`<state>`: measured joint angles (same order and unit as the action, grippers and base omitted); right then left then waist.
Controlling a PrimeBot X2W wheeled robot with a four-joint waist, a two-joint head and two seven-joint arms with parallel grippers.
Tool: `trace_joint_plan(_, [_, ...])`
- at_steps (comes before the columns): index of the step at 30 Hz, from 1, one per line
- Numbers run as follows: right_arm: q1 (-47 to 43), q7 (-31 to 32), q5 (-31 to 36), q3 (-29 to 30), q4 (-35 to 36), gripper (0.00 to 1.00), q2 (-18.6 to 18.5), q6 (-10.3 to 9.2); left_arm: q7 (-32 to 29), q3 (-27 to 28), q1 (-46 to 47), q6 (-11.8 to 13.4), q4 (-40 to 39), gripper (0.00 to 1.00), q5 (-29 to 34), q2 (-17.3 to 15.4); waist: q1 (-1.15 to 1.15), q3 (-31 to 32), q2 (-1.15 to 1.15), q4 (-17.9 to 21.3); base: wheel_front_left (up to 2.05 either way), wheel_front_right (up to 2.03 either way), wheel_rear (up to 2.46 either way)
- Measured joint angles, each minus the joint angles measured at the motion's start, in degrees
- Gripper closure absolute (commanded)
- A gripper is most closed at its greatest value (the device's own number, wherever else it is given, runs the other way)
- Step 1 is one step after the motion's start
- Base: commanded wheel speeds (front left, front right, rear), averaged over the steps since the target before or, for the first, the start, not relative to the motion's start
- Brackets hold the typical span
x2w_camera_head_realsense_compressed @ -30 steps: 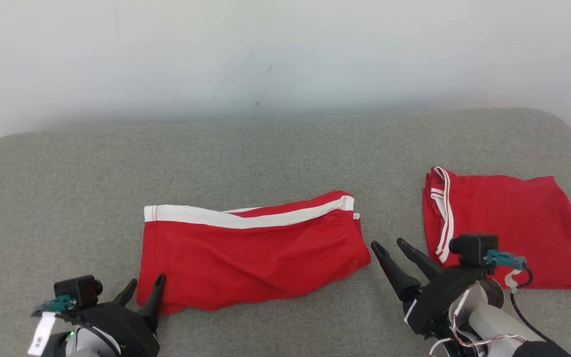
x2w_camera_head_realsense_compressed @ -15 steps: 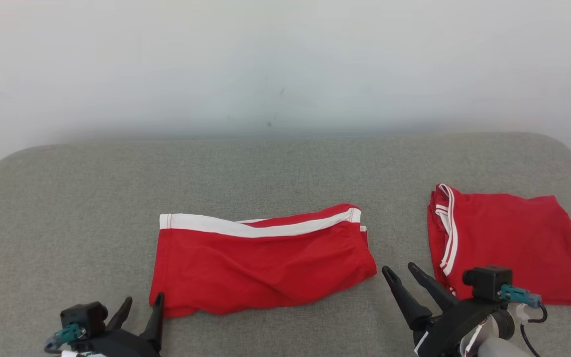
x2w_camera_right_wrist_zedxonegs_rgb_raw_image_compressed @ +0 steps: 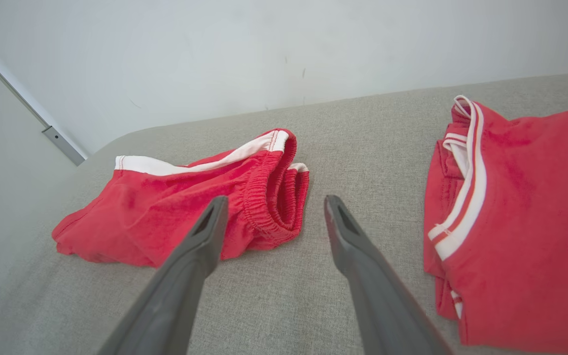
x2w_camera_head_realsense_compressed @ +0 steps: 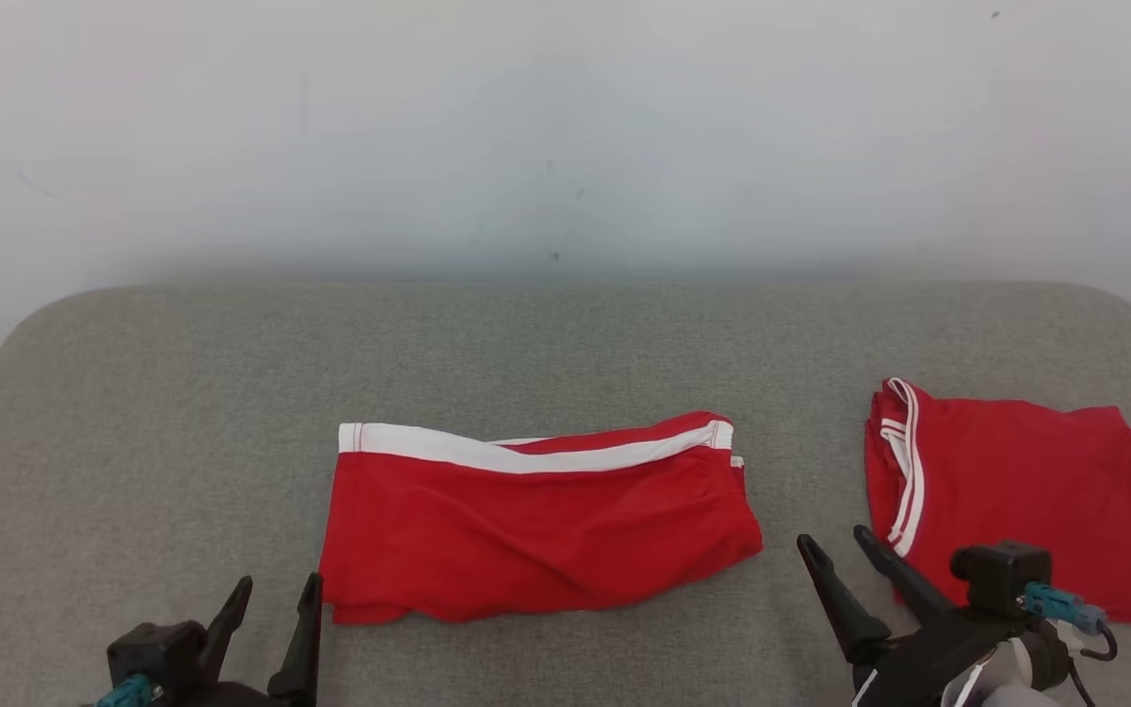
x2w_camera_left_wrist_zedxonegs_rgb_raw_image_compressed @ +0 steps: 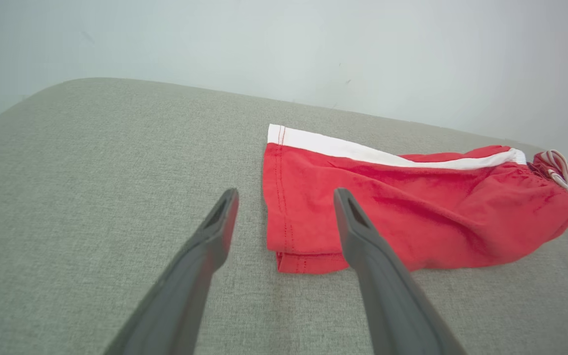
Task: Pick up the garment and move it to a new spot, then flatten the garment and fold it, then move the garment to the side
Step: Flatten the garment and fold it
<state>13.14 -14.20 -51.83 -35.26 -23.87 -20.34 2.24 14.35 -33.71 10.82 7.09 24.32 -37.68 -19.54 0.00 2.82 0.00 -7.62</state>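
Both open, empty: left gripper (x2w_camera_head_realsense_compressed: 278, 584), right gripper (x2w_camera_head_realsense_compressed: 833, 537). Shorts (x2w_camera_head_realsense_compressed: 536, 520) look folded, so edges should be grabbed and shifted aside.

We saw soft matt red cloth in the shorts (x2w_camera_head_realsense_compressed: 536, 530), coarse grey woven fabric on the table (x2w_camera_head_realsense_compressed: 565, 353), matt dark plastic fingers (x2w_camera_left_wrist_zedxonegs_rgb_raw_image_compressed: 360, 246).

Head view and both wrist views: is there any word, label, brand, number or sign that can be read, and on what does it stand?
None: no writing shows on the red shorts, the folded red garment, the grey cushion or the wall.
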Motion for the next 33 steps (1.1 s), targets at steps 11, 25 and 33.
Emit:
trace_joint_plan(11, [2.1,-0.02,0.99,3.74,-0.54,0.0,0.27,-2.98,0.01,6.24,-4.5,0.01,-9.04,0.0,7.09,1.09,0.0,-0.44,0.0,-3.14,0.0,0.0,0.0])
trace_joint_plan(25, [10.4,4.21,1.54,2.29,-12.69,0.0,1.41,-3.75,0.07,9.67,-6.21,0.01,-14.75,0.0,13.06,5.32,0.0,-1.85,0.0,-9.11,0.0,0.0,0.0])
trace_joint_plan(33, [12.9,8.98,0.58,1.47,-20.02,0.0,2.68,-3.15,0.07,9.82,-6.2,0.01,-16.29,0.0,14.89,6.75,0.0,-3.2,0.0,-12.26,0.0,0.0,0.0])
